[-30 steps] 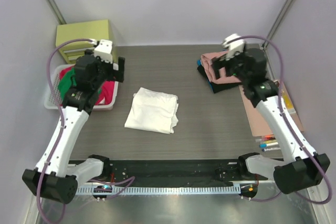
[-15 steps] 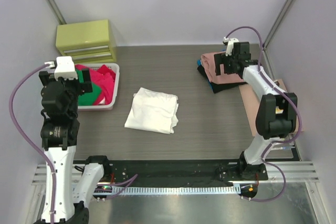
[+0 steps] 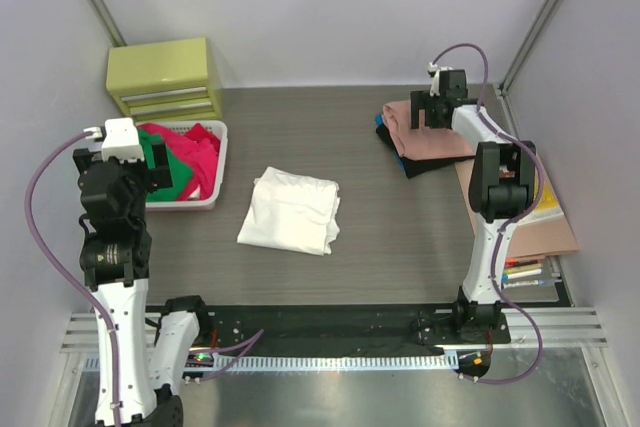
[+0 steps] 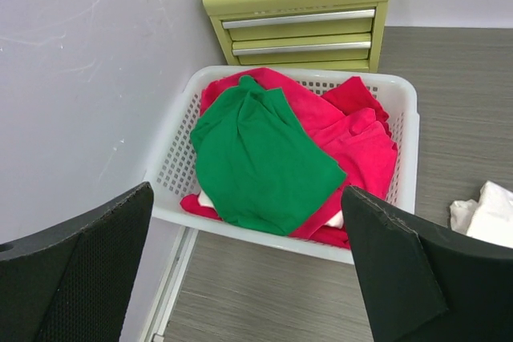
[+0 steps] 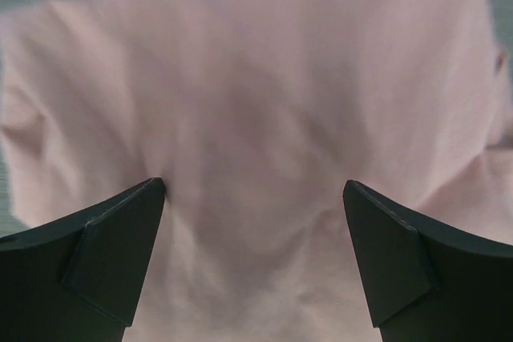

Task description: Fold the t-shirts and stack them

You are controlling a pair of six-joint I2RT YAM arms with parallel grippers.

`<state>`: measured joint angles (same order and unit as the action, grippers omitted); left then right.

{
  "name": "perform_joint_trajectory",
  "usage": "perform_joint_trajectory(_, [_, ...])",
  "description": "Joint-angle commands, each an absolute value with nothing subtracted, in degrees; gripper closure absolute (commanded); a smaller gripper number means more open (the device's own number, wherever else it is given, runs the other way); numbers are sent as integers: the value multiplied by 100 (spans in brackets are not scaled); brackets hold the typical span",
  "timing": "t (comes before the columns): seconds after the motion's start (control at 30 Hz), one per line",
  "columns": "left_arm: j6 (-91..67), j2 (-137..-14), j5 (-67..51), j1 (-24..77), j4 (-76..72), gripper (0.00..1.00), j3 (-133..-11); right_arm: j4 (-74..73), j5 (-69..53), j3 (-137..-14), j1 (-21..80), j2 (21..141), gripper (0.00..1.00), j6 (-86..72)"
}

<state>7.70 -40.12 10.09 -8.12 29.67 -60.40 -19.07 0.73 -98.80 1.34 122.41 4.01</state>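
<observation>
Grey wood-grain table [image 3: 380, 237], pale walls. Far left, basket [image 4: 172, 166] holds green shirt [image 4: 256, 158] atop red ones [image 4: 353, 142]. L gripper [image 4: 247, 191] is above it, jaws apart, empty. White shirt [image 3: 292, 210] lies mid-table. R gripper [image 5: 253, 186], jaws apart, is over salmon shirt [image 5: 256, 78] far right. Vs. earlier: R arm straighter, shirts unmoved.

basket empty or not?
Not empty: a green shirt lies on red shirts inside the basket.
</observation>
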Motion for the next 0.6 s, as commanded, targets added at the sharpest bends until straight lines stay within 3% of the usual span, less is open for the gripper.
perform_joint_trajectory(0.0, [712,-4007,818,-888,2909,0,-6082,-1758,79,-9520,114,12156,0,70])
perform_joint_trajectory(0.37, [589,-4070,545,-1002,2821,0,-5950,-1722,-430,-8395,149,11760,0,333])
perform_joint_trajectory(0.57, [519,-4078,510,-1002,2786,0,-5898,-1828,-711,-7410,202,10935,0,738])
